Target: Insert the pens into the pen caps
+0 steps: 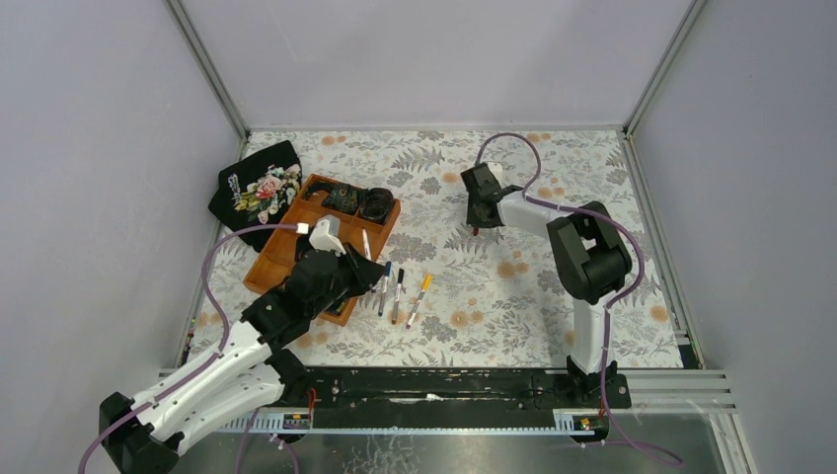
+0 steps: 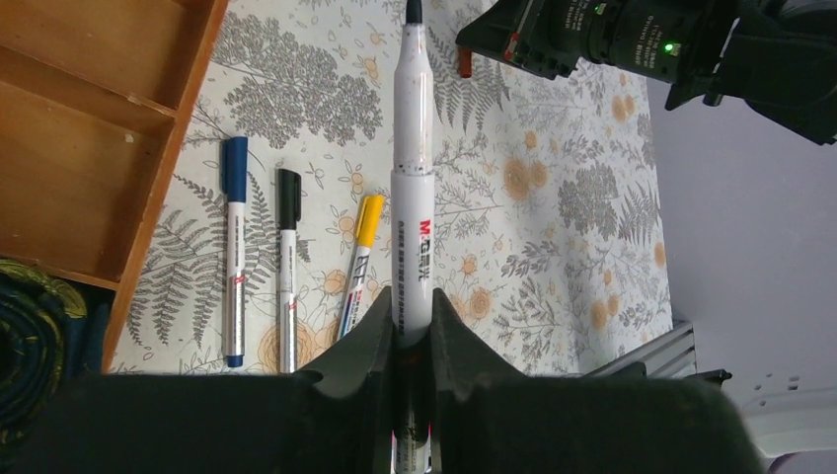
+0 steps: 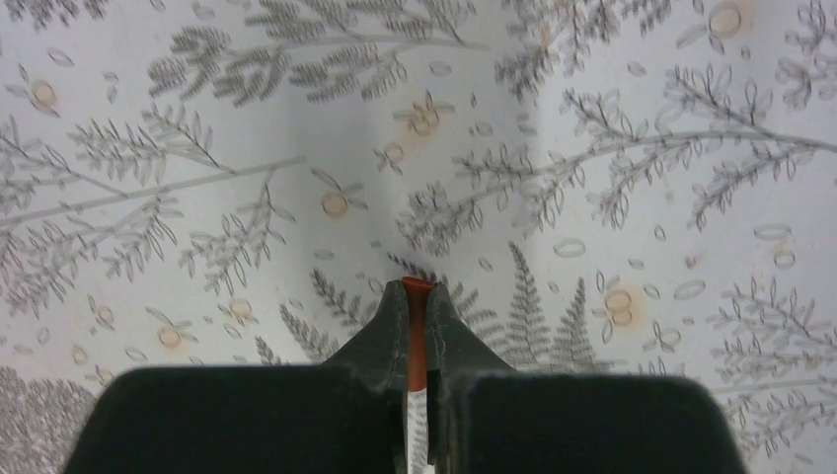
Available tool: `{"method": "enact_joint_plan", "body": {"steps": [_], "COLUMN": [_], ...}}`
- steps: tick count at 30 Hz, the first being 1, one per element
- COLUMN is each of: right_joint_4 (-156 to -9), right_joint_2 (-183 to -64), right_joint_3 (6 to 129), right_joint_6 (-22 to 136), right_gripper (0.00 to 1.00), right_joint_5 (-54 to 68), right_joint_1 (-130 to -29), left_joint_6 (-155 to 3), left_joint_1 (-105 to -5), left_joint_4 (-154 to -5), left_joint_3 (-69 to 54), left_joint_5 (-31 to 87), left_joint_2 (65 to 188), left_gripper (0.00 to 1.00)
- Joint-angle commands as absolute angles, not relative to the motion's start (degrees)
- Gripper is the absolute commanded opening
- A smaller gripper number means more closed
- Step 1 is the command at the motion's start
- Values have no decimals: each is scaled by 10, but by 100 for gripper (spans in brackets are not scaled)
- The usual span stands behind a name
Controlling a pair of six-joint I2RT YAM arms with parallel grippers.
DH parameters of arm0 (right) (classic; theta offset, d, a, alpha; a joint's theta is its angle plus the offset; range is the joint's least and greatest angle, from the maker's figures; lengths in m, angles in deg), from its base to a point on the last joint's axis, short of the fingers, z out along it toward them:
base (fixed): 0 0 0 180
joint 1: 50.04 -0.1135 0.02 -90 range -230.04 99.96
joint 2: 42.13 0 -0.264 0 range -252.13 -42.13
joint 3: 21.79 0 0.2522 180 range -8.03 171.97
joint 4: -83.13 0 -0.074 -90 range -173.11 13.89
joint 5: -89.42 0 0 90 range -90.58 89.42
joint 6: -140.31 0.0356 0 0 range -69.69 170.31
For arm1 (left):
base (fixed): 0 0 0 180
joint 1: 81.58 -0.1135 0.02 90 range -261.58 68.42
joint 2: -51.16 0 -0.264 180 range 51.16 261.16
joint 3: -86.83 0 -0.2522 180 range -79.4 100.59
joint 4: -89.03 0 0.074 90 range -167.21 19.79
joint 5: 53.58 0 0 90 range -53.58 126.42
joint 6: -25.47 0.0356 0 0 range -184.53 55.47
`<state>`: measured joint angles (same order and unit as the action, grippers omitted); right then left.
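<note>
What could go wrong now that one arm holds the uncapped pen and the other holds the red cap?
1. Most of the pen sticks out beyond the left gripper, so a small tilt may swing its tip off line from the cap.
2. The red cap barely clears the right gripper; the pen tip could strike the fingertips instead.

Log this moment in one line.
left gripper: shut on uncapped pen | right gripper: shut on red cap | lying capped: blue pen, black pen, yellow pen | step: red cap not yet on uncapped pen
</note>
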<state>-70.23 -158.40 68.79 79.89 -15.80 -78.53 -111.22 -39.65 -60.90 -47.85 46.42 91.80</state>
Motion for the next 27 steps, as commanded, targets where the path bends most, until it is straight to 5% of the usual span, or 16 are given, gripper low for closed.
{"method": "enact_joint_plan", "body": {"steps": [1,14,27], "right_joint_4": [-610,-690,-1016], "right_joint_2": [-1564,-1297,-1110], "right_joint_3": [617,446,293], "right_joint_6": [796,825,997], "right_gripper": [0,0,0], "right_joint_5": [-123,43,209], "right_joint_1": [-788,-788,-819], "left_joint_6": [-1108,-1118,-1040], "left_joint_1": [-400,-290,-236], "left_joint_4": [-662,-868,-998], "left_joint_3": [-498,-563,-574], "left_joint_5": [420,394,330], "left_joint_2": [929,1026,1070], "left_gripper": [0,0,0]}}
